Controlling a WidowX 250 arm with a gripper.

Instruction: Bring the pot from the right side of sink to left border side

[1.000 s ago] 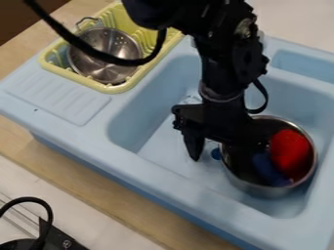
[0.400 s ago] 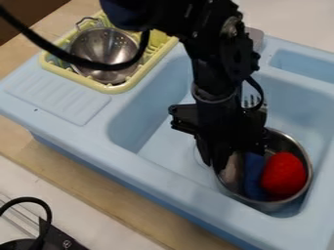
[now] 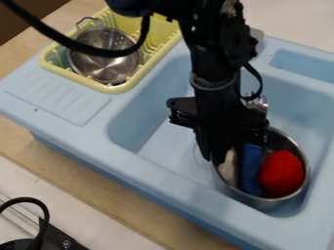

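Observation:
The black gripper (image 3: 214,145) hangs over the middle of the sink, at the upper left rim of the metal pot. Its body hides that part of the rim. The pot (image 3: 266,201) stands in the right part of the light blue sink (image 3: 153,141), near the front wall. Inside the pot lie a red rounded thing (image 3: 281,172), a blue piece (image 3: 250,168) beside it and a pale grey piece (image 3: 228,169) at the left.
A yellow dish rack (image 3: 117,89) holding a metal colander (image 3: 104,57) sits at the sink's back left corner. The ribbed drainboard (image 3: 58,97) lies in front of it. Some shiny metal (image 3: 258,104) shows behind the arm. A black cable hangs across the upper left.
The gripper has shifted slightly left and up, and the arm above it left. The pot has moved slightly left, and the blue piece and red thing inside now show more fully.

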